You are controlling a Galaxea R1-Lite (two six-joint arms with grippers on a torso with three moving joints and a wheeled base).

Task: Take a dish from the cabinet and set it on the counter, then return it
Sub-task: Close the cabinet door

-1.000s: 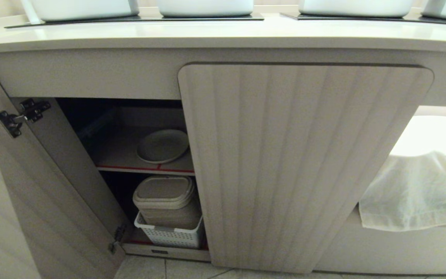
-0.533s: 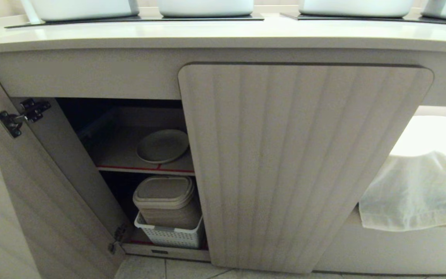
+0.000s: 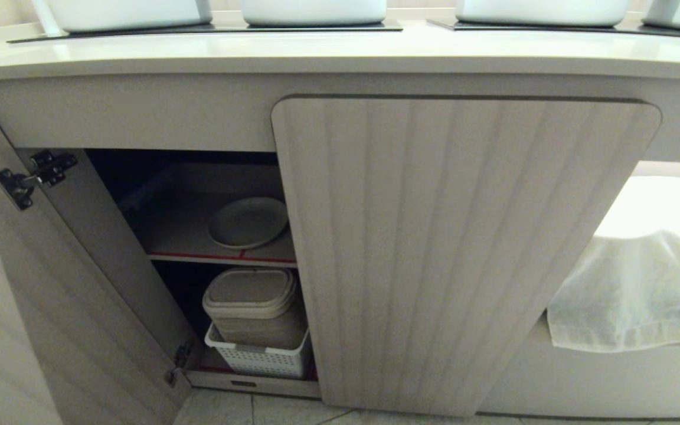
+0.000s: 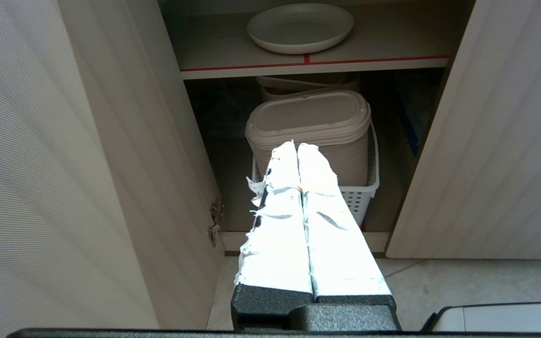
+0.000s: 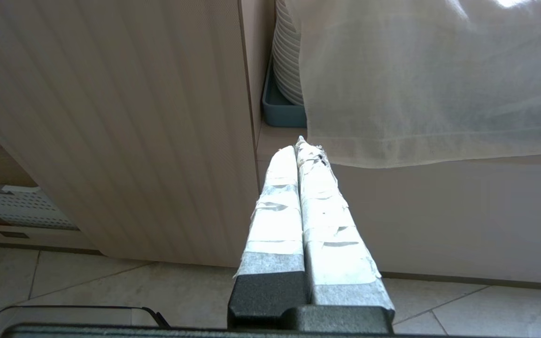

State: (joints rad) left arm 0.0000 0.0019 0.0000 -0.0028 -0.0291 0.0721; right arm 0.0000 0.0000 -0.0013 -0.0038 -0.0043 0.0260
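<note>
Plate (image 3: 248, 222) lies near front edge of cabinet's (image 3: 464, 248) red-edged shelf (image 4: 327, 65), untouched. We hold left gripper (image 4: 297, 149) low before open door, right gripper (image 5: 302, 149) by closed door; both jaws together. We judge reach step next: part left jaws, rise to shelf.

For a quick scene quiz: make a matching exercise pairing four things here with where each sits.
Things:
1. dish
2. white basket
3. white cloth
4. left gripper

Places:
A. draped over the unit right of the cabinet
B. on the red-edged shelf
C. outside the open doorway, shut
D. on the cabinet's bottom level

Pairs: 1-B, 2-D, 3-A, 4-C
</note>
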